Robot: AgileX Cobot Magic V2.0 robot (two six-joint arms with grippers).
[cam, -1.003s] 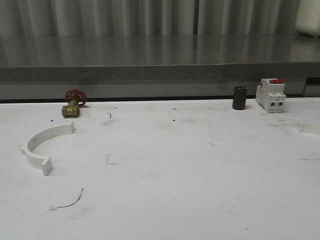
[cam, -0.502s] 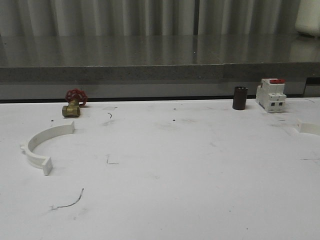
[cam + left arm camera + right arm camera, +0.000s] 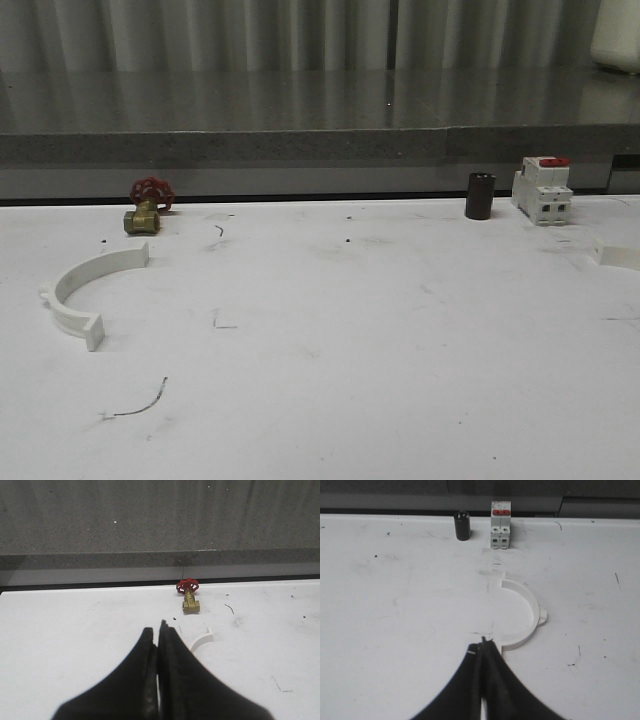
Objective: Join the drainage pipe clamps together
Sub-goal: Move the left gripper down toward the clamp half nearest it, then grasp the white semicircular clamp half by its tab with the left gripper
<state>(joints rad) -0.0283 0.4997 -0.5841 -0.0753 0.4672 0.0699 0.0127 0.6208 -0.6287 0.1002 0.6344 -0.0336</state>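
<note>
One white half-ring drainage pipe clamp point(image 3: 85, 285) lies flat at the table's left, its open side facing right. In the left wrist view one end of this clamp point(image 3: 201, 639) pokes out from behind my left gripper point(image 3: 156, 630), whose black fingers are shut with nothing between them. The other drainage pipe clamp point(image 3: 532, 605) lies at the table's far right, and the front view catches only one end of it point(image 3: 617, 254) at the frame edge. My right gripper point(image 3: 483, 642) is shut and empty, its tips well above the table.
A brass valve with a red handwheel point(image 3: 147, 207) stands at the back left, also in the left wrist view point(image 3: 189, 596). A black cylinder point(image 3: 480, 195) and a white breaker with a red top point(image 3: 542, 189) stand at the back right. A grey ledge point(image 3: 320, 145) runs behind the table.
</note>
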